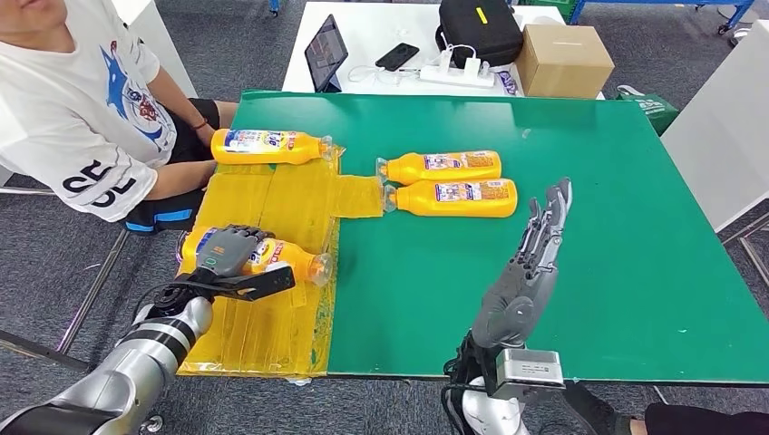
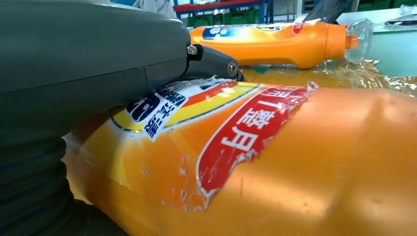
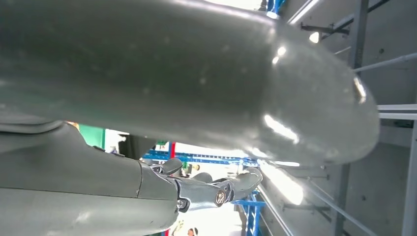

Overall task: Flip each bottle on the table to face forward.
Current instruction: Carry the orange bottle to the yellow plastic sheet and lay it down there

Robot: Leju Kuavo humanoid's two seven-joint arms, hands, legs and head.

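Observation:
Several orange bottles lie on their sides on the green table (image 1: 580,154). My left hand (image 1: 234,256) grips the nearest bottle (image 1: 292,258) on the yellow sheet (image 1: 263,326), its fingers wrapped over the label; up close the bottle (image 2: 275,167) shows a torn red and white label under my hand (image 2: 88,64). Another bottle (image 1: 270,146) (image 2: 275,42) lies at the sheet's far edge. Two bottles (image 1: 444,167) (image 1: 458,197) lie side by side mid-table, labels up. My right hand (image 1: 533,263) (image 3: 196,187) hovers over the table's near side, fingers straight and apart, holding nothing.
A person in a white shirt (image 1: 73,109) sits at the table's left, close to the far bottle. Behind the green table a white table carries a tablet (image 1: 326,53), a phone (image 1: 397,56), a black case (image 1: 479,29) and a cardboard box (image 1: 562,59).

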